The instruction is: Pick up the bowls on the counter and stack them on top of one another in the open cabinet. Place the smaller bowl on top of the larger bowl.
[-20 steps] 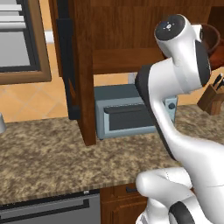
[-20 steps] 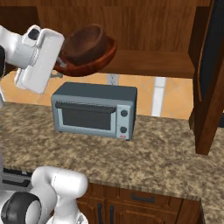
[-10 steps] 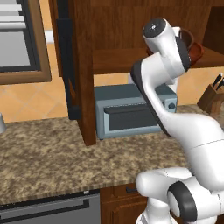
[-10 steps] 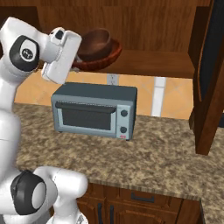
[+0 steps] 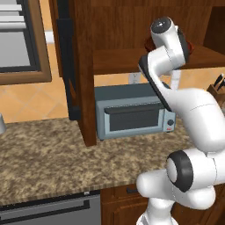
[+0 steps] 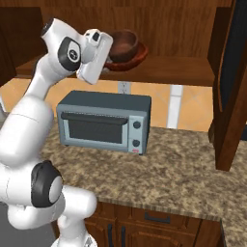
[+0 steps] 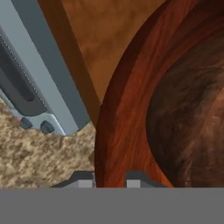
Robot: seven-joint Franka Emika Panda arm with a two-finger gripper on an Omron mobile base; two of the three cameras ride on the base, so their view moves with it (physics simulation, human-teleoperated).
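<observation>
No readable text or label shows anywhere (the toaster oven [image 6: 103, 121] included).

Rendered home kitchen: speckled granite counter [image 6: 193, 164], grey-blue toaster oven [image 6: 103, 122], dark wooden wall cabinet [image 5: 114, 39], knife block [image 5: 217, 90], drawers below worktop [image 6: 159, 219], tiled orange backsplash [image 6: 193, 108]

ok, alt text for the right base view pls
A white robot arm reaches up to a dark wooden cabinet shelf, its claw at the rim of the larger bowl, which sits on the shelf with the smaller bowl nested inside. Below, a grey-blue toaster oven stands on the granite counter.
</observation>
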